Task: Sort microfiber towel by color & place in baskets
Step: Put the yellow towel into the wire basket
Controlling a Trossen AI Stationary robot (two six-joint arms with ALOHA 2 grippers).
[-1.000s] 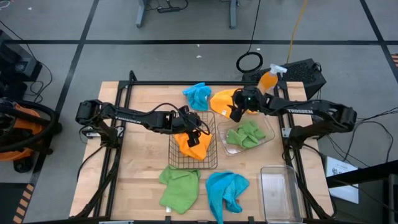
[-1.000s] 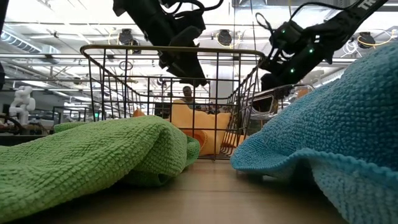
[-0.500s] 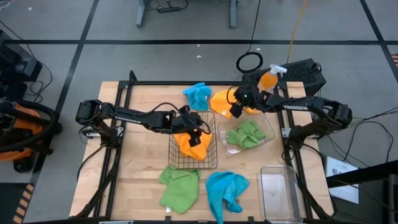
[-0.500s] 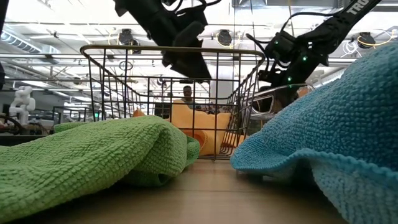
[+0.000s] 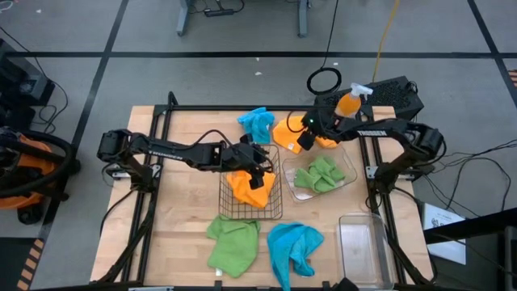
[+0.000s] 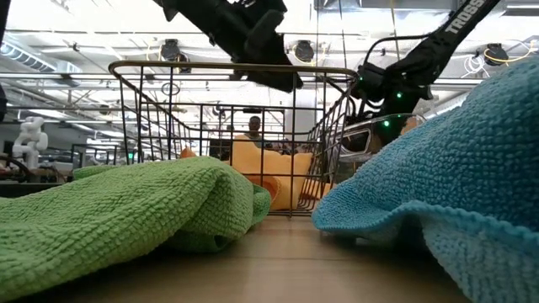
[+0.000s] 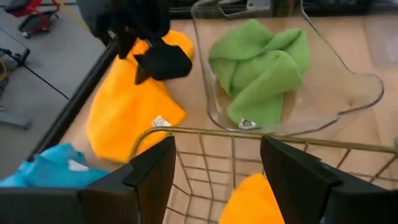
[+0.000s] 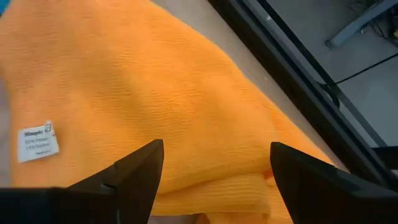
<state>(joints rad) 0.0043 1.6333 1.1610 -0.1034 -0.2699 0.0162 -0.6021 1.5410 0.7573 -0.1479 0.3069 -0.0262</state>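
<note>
Right hand [image 5: 300, 139] shifted over orange towel [image 5: 287, 129], towel partly hidden.

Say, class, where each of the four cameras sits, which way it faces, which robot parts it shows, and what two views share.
High view: overhead, facing down at a slant; both arms, wire basket.
Low view: at tabletop height, facing level across; arms drop in above the basket.
Left wrist view: on the left arm, facing the clear tub; own open left gripper.
Right wrist view: on the right arm, over the orange towel; open right gripper.
Shared: both wrist views show this towel.
</note>
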